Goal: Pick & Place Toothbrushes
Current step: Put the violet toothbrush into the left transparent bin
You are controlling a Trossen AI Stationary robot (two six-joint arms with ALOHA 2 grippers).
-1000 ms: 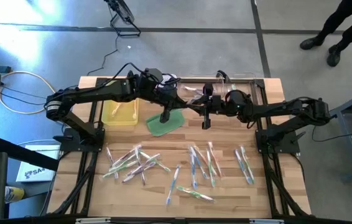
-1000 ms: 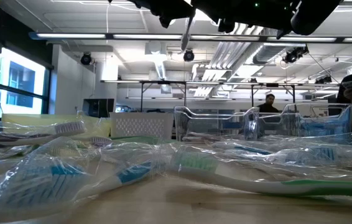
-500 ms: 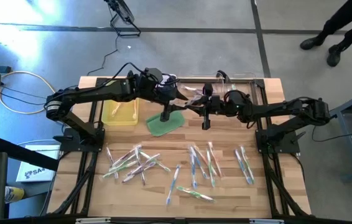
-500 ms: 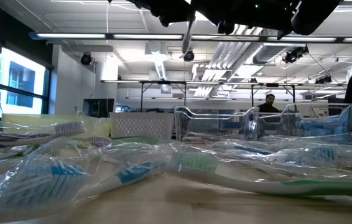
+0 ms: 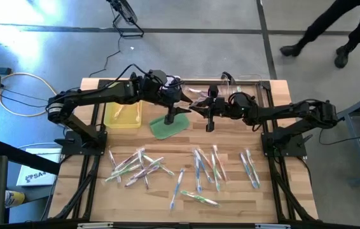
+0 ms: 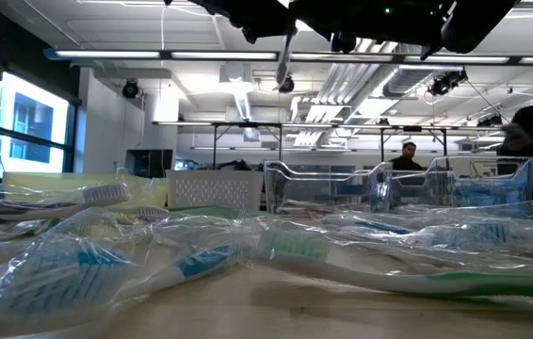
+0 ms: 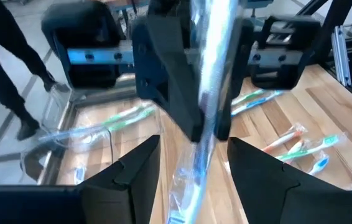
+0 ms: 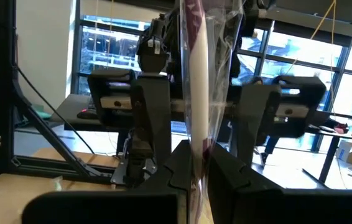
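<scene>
High view: the left gripper (image 5: 181, 102) and right gripper (image 5: 200, 107) are met above the table's (image 5: 231, 194) far middle.

Left wrist view: its fingers (image 7: 126, 174) are spread around a wrapped toothbrush (image 7: 208, 93).

Right wrist view: that toothbrush is clamped upright between closed fingers (image 8: 222, 171).

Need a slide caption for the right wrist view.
Right gripper shut on a wrapped toothbrush, facing the open left gripper.

Wooden table (image 5: 231, 197): scattered toothbrushes (image 5: 199, 166), green pad (image 5: 167, 127), yellow tray (image 5: 122, 115), clear bin (image 5: 256, 83).
</scene>
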